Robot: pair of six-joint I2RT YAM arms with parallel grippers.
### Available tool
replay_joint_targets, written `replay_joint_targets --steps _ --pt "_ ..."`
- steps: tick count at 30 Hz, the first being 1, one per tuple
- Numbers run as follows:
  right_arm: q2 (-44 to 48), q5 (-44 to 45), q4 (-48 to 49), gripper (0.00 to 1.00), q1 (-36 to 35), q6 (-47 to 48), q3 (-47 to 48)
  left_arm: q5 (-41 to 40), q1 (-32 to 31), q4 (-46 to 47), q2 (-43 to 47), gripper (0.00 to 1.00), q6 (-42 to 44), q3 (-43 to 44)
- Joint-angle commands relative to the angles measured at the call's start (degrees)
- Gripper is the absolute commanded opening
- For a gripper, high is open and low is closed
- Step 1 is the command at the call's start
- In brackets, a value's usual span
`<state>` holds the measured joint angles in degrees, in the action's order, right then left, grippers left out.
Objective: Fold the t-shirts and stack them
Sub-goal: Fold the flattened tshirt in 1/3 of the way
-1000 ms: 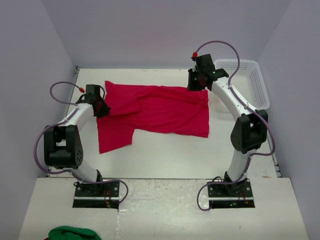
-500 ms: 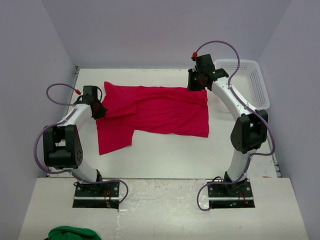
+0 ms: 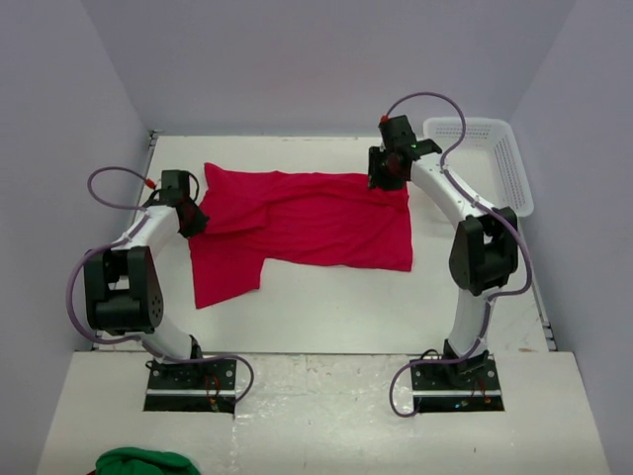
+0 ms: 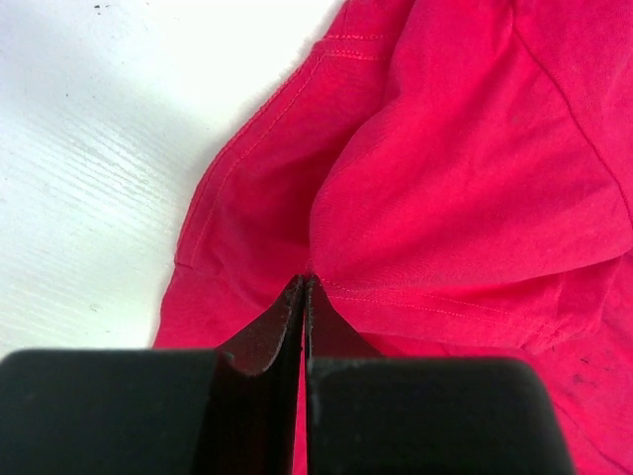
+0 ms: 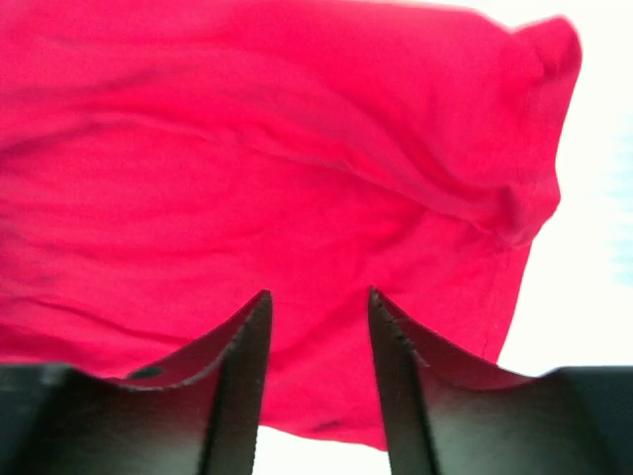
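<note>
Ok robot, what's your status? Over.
Left claw shut on shirt. Right claw open over shirt's far right corner. Shirt spread out, not folded. Basket at right, clear of it.

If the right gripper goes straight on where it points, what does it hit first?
Probably the red t-shirt: the right gripper points its open fingers straight at the cloth, though how far off is unclear.

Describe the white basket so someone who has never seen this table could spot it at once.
Look at the white table, then its far right corner, past the right arm. The basket sits there, right of the spread red t-shirt. It alone is a rigid white container with mesh walls.
</note>
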<state>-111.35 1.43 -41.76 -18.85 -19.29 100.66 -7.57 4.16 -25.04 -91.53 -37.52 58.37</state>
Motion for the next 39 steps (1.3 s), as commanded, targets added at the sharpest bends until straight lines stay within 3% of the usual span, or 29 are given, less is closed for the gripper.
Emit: replay_joint_targets --steps 1,11,19,36,39 --pt "-0.89 3.4 -0.7 0.47 0.65 -3.03 -2.3 0.54 0.76 0.16 -0.32 0.01 -0.54 1.48" --pt "-0.36 6.21 1.33 0.48 3.56 -7.16 -9.6 1.24 0.76 0.52 -0.67 0.01 0.08 1.31" --pt "-3.17 8.5 1.41 0.45 6.28 -7.61 -9.26 1.69 0.67 1.22 -0.93 0.01 0.43 0.69" --pt "-13.28 10.96 -2.8 0.45 8.92 -3.39 4.45 1.95 0.76 1.48 -2.08 0.0 0.69 1.05" --pt "-14.07 10.17 -3.68 0.4 9.01 -3.56 5.77 1.86 0.67 1.48 -1.99 0.0 0.69 1.04"
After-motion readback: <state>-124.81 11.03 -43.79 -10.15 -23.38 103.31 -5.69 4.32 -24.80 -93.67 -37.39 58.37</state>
